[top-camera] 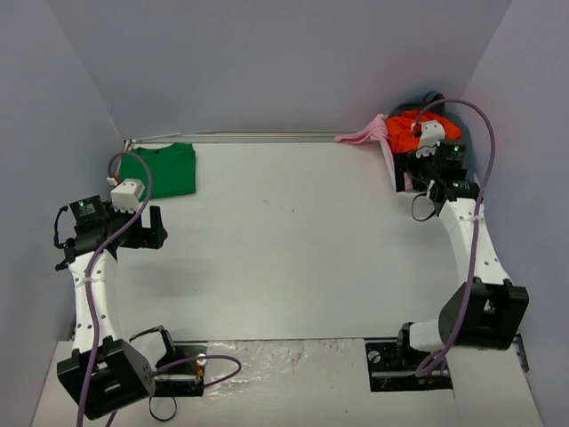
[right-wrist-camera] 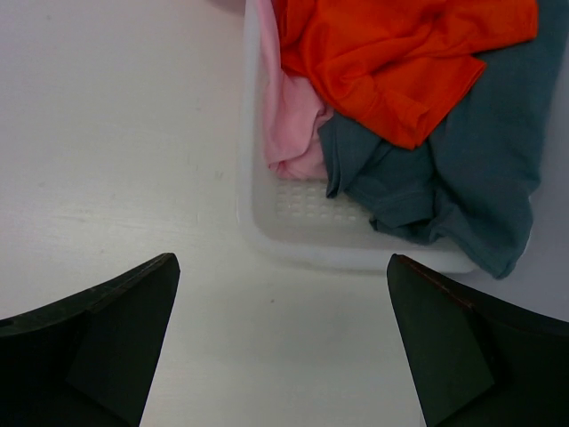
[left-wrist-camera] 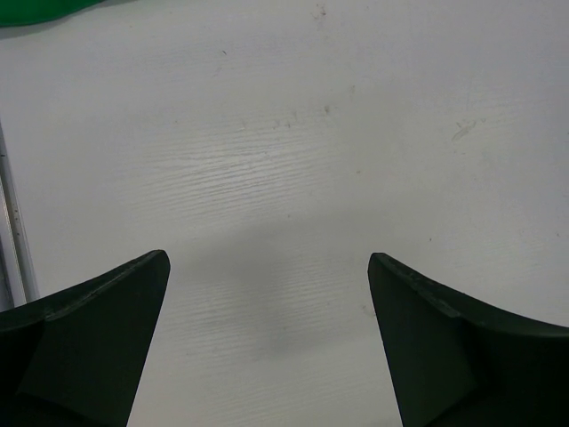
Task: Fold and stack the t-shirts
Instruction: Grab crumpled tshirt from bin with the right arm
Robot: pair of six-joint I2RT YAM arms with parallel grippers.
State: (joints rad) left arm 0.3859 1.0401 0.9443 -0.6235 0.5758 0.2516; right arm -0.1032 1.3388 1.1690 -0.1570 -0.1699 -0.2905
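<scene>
Looking down from the top view, I judge that the step in hand is fetching the second shirt. The green t-shirt (top-camera: 164, 169) lies flat at the far left of the table (top-camera: 284, 258) as a small neat rectangle, so it seems folded already. The orange t-shirt (top-camera: 418, 132) is crumpled on a heap in the far right corner, with a pink cloth (top-camera: 363, 136) hanging out on its left. My left gripper (top-camera: 149, 229) hovers over bare table, near the green one. My right gripper (top-camera: 416, 171) is just at the near side of the heap.

From my left wrist, the jaws stand wide apart with nothing between them. Below is only the white surface, a metal rail (left-wrist-camera: 13, 222) at the left edge and a strip of green in the far left corner.

From my right wrist, the jaws are also spread and empty. Just beyond them is a white basket (right-wrist-camera: 302, 236). The orange cloth lies on top, wrinkled and soft, partly over a grey-blue shirt (right-wrist-camera: 471, 169) that spills over the near rim. I think the next move calls for reaching further and down, then pinching only the orange cloth, so the others do not come out with it.
</scene>
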